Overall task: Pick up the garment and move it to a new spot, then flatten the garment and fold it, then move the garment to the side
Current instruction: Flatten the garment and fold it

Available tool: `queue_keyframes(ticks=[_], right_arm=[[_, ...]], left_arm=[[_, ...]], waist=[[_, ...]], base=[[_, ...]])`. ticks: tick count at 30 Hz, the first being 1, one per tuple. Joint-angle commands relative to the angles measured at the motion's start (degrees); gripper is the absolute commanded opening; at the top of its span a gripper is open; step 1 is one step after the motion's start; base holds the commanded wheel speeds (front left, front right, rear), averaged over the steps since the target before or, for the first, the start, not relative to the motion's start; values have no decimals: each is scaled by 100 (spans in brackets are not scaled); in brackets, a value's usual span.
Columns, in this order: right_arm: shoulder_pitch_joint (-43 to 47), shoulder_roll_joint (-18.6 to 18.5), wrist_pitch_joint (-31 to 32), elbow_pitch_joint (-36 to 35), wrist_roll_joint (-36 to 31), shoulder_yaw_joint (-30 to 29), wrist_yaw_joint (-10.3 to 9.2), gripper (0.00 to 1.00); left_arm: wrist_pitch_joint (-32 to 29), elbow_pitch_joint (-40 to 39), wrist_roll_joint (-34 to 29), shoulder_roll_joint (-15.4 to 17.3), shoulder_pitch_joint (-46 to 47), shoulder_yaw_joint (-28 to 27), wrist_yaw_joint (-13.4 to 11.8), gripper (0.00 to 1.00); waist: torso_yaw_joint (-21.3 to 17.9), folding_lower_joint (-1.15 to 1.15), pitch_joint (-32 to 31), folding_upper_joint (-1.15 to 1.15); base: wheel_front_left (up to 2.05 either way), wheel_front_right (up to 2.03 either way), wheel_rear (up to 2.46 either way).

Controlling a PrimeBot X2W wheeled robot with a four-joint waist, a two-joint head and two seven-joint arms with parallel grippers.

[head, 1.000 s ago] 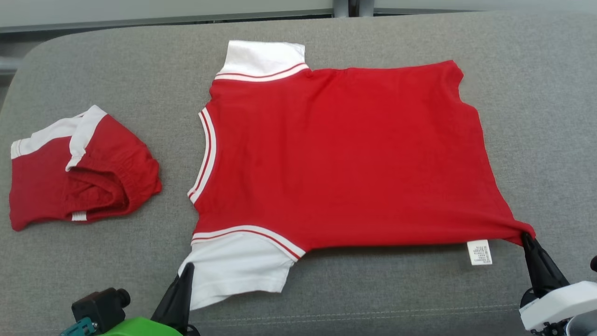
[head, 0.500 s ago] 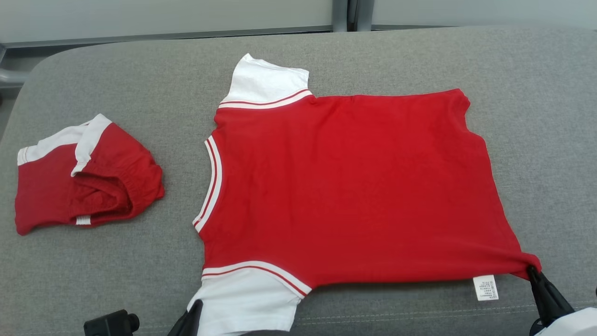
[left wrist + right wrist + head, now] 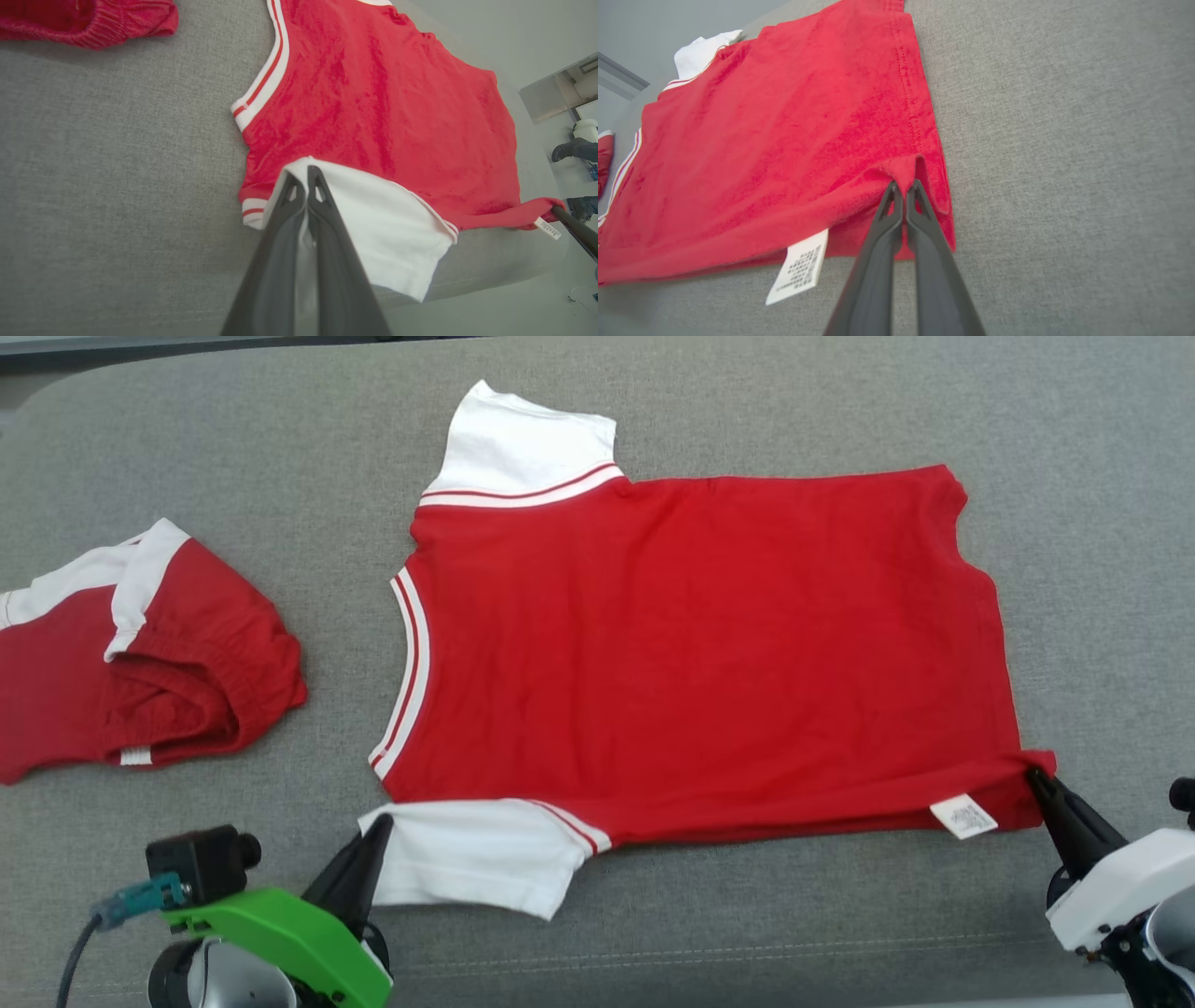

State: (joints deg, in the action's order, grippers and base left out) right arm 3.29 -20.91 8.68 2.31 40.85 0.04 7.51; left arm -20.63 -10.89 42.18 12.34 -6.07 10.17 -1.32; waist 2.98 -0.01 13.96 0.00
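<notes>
Grey woven upholstery [image 3: 233, 448] spreads across the head view, and the red T-shirt [image 3: 691, 644] lies at its centre, turned sideways. Its striped neckline [image 3: 406, 672] faces 9 o'clock and its hem faces 3 o'clock. The body of the shirt is spread nearly flat, with only shallow ripples. A white far sleeve [image 3: 518, 439] sticks out toward 12 o'clock and a white near sleeve [image 3: 467, 854] lies toward 6 o'clock, each joined to the red cloth along a red-and-white stripe.

The left gripper [image 3: 378, 826] comes up from 7 o'clock with its two dark fingers clenched on the outer edge of the near sleeve. The left wrist view shows white cloth pinched between them. The right gripper [image 3: 1036, 777] reaches in from 4 o'clock and is likewise clamped, gripping the hem corner nearest the robot. In the right wrist view the red fabric gathers into a small fold at the fingertips. A white care label [image 3: 963, 816] with fine print pokes out from under the hem just beside that gripper, on its 9 o'clock side.

At 9 o'clock in the head view, well apart from the shirt, sits a smaller garment [image 3: 140, 653] — red with white panels and an elastic band, loosely bunched and partly cut off by the frame edge. A black camera [image 3: 201, 863] rides on a green bracket [image 3: 280, 933] at 7 o'clock, on the left wrist.
</notes>
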Motion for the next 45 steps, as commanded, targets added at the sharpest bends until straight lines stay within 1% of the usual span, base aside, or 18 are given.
queue_keyframes(ticks=[1, 3, 9, 18, 20, 21, 22, 23, 26, 28, 33, 34, 35, 37, 38, 39, 43, 45], right_arm=[[-228, -107, 80, 53, 68, 21, -4, 0], [-309, -134, 98, 91, 81, 37, -5, 0], [-766, -257, 148, 316, 218, 210, -3, 0], [-1340, -412, -138, 703, 322, 616, -3, 0], [-1515, -452, -276, 849, 391, 768, -3, 0], [-1562, -468, -352, 884, 402, 810, -3, 40], [-1602, -474, -424, 923, 444, 848, -3, 62], [-1631, -480, -492, 971, 468, 889, -3, 100], [-1688, -488, -776, 1090, 496, 947, -3, 100], [-1665, -478, -1032, 1156, 438, 968, -3, 100], [-1498, -329, -1709, 1269, 308, 919, -3, 100], [-1447, -261, -1980, 1306, 195, 850, -3, 100], [-1422, -209, -2088, 1323, 125, 799, -2, 100], [-1365, -95, -2269, 1352, -133, 613, -3, 100], [-1320, 82, -2360, 1312, -436, 379, -3, 100], [-1289, 163, -2381, 1274, -631, 259, -3, 100], [-1199, 514, -2399, 880, -1404, -175, -3, 100], [-1146, 620, -2399, 750, -1564, -244, -3, 100]], left_arm=[[-37, 87, 42, 46, 358, -36, 82, 0], [-39, 150, 68, 34, 484, -49, 89, 0], [-117, 660, 297, -10, 1134, -75, 285, 0], [-121, 1285, 562, -93, 1693, -139, 451, 0], [-25, 1419, 634, -145, 1801, -192, 489, 72], [26, 1446, 676, -177, 1820, -210, 505, 100], [59, 1478, 671, -185, 1848, -214, 520, 100], [94, 1520, 681, -201, 1868, -216, 543, 100], [326, 1587, 654, -264, 1875, -276, 549, 100], [651, 1578, 512, -308, 1827, -370, 512, 100], [1728, 1513, -14, -418, 1691, -587, 268, 100], [2151, 1465, -315, -463, 1628, -611, 145, 100], [2327, 1445, -438, -472, 1598, -609, 80, 100], [2700, 1401, -798, -465, 1537, -565, -62, 100], [3028, 1392, -1137, -430, 1476, -512, -199, 100], [3162, 1394, -1295, -407, 1455, -504, -267, 100], [3476, 1382, -1878, -327, 1364, -461, -471, 100], [3509, 1377, -2004, -314, 1345, -459, -497, 100]], waist=[[18, 1, 221, 0], [18, 1, 266, 0], [-23, 1, 503, 0], [-120, 1, 722, 0], [-133, 1, 761, 0], [-132, 1, 769, 0], [-130, 1, 777, 0], [-125, 1, 781, 0], [-113, 1, 778, 0], [-109, 1, 755, 0], [-79, 1, 651, 0], [-63, 1, 589, 0], [-59, 1, 554, 0], [-47, 1, 462, 0], [-44, 1, 357, 0], [-44, 1, 306, 0], [-58, 1, 85, 0], [-60, 1, 26, 0]], base=[[0, 0, 0], [0, 0, 0], [0, 0, 0], [0, 0, 0], [0, 0, 0], [0, 0, 0], [0, 0, 0], [0, 0, 0], [0, 0, 0], [0, 0, 0], [0, 0, 0], [0, 0, 0], [0, 0, 0], [0, 0, 0], [0, 0, 0], [0, 0, 0], [0, 0, 0], [0, 0, 0]])
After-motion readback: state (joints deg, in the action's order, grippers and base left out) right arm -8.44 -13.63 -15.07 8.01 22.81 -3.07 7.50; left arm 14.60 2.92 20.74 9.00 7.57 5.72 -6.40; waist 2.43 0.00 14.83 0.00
